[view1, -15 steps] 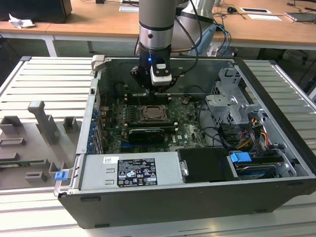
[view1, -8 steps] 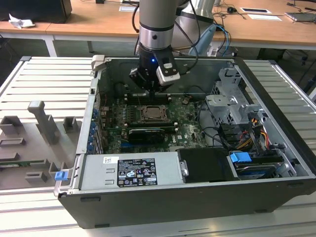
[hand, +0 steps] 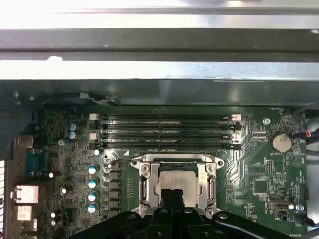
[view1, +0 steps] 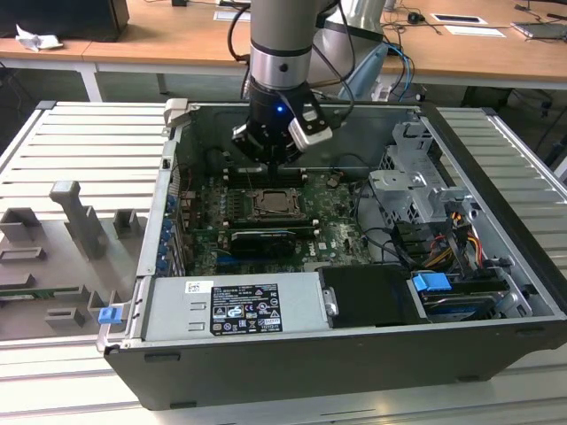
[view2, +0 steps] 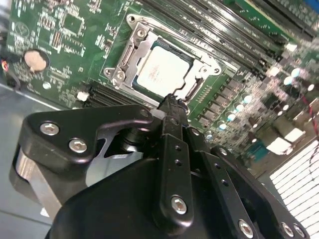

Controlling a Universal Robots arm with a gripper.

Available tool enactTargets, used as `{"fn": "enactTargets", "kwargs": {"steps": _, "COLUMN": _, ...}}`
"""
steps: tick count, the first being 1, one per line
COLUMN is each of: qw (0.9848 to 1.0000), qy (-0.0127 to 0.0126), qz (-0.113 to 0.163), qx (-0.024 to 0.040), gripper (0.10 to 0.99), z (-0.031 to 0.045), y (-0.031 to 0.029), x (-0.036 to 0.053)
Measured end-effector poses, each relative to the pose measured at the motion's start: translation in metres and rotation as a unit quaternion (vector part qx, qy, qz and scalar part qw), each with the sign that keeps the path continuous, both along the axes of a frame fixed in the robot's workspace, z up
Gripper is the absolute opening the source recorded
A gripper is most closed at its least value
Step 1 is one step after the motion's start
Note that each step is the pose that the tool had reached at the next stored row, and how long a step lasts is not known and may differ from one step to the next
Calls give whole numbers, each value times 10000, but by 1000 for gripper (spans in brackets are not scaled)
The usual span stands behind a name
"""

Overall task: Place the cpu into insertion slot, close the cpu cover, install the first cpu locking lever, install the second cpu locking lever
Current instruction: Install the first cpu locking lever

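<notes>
The cpu [view2: 160, 73] lies flat in the insertion slot [view1: 277, 204], its pale metal face showing through the window of the cpu cover [view2: 130, 51]. The silver cover frame [hand: 147, 185] lies down around the chip [hand: 175, 179]. My gripper [view1: 275, 166] hangs just above the socket's far edge inside the open computer case. In both wrist views its black fingers are shut together with nothing between them, the tips [view2: 171, 102] sitting over the near rim of the socket and the gripper [hand: 174, 195] overlapping the chip's edge. A thin wire lever [hand: 123, 162] runs by the socket corner.
Long black memory slots [hand: 164, 132] run beside the socket, towards the case wall [hand: 159, 45]. A coin battery [hand: 280, 143] sits on the green board. A black expansion card [view1: 261, 239], a drive cage with cables [view1: 407, 181] and a power supply [view1: 235, 305] surround the board.
</notes>
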State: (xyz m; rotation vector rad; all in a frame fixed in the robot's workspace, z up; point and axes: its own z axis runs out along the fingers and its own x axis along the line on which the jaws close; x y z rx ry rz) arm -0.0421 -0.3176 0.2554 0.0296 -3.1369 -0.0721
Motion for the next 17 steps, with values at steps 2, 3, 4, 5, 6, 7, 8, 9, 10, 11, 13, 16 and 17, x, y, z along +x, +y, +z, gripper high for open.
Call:
{"fn": "enactTargets", "kwargs": {"steps": 2, "qw": 10000, "qy": 0, "qz": 86, "qx": 5, "gripper": 106, "z": -6, "y": 0, "x": -39}}
{"fn": "enactTargets", "kwargs": {"steps": 3, "qw": 9999, "qy": 0, "qz": 107, "qx": 11, "gripper": 106, "z": -8, "y": 0, "x": -58}}
{"fn": "enactTargets", "kwargs": {"steps": 4, "qw": 9999, "qy": 0, "qz": 136, "qx": 17, "gripper": 106, "z": -11, "y": 0, "x": -88}}
{"fn": "enactTargets", "kwargs": {"steps": 5, "qw": 9999, "qy": 0, "qz": 142, "qx": 20, "gripper": 106, "z": -12, "y": 0, "x": -108}}
{"fn": "enactTargets", "kwargs": {"steps": 6, "qw": 9999, "qy": 0, "qz": 147, "qx": 23, "gripper": 106, "z": -13, "y": 0, "x": -137}}
{"fn": "enactTargets", "kwargs": {"steps": 7, "qw": 9999, "qy": -1, "qz": 152, "qx": 30, "gripper": 106, "z": -14, "y": 0, "x": -199}}
{"fn": "enactTargets", "kwargs": {"steps": 8, "qw": 9999, "qy": -1, "qz": 154, "qx": 31, "gripper": 106, "z": -14, "y": 0, "x": -243}}
{"fn": "enactTargets", "kwargs": {"steps": 9, "qw": 9999, "qy": -1, "qz": 157, "qx": 32, "gripper": 106, "z": -14, "y": 0, "x": -266}}
{"fn": "enactTargets", "kwargs": {"steps": 10, "qw": 9999, "qy": -1, "qz": 159, "qx": 32, "gripper": 106, "z": -14, "y": 0, "x": -299}}
{"fn": "enactTargets", "kwargs": {"steps": 11, "qw": 9999, "qy": -1, "qz": 159, "qx": 33, "gripper": 106, "z": -11, "y": 2, "x": -336}}
{"fn": "enactTargets", "kwargs": {"steps": 13, "qw": 9999, "qy": -1, "qz": 160, "qx": 35, "gripper": 106, "z": 3, "y": 6, "x": -372}}
{"fn": "enactTargets", "kwargs": {"steps": 16, "qw": 9999, "qy": -2, "qz": 161, "qx": 35, "gripper": 106, "z": 5, "y": 19, "x": -436}}
{"fn": "enactTargets", "kwargs": {"steps": 17, "qw": 9999, "qy": -3, "qz": 162, "qx": 34, "gripper": 106, "z": 6, "y": 21, "x": -460}}
